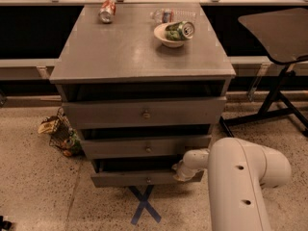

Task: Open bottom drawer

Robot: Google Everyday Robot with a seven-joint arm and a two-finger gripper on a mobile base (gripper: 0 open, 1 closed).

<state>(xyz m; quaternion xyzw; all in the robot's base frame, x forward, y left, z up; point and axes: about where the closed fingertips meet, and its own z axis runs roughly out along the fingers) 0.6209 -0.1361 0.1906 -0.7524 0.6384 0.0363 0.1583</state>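
The bottom drawer is the lowest grey front of the cabinet, with a small round knob at its centre. It stands slightly pulled out, with a dark gap above it. My gripper is at the end of the white arm, pressed against the right part of this drawer's front, right of the knob. The middle drawer and the top drawer sit above it.
On the cabinet top lie a red can, a plastic bottle and a white bowl holding a green can. A wire basket with trash is on the floor at left. A blue tape cross marks the floor in front. A black table stands at right.
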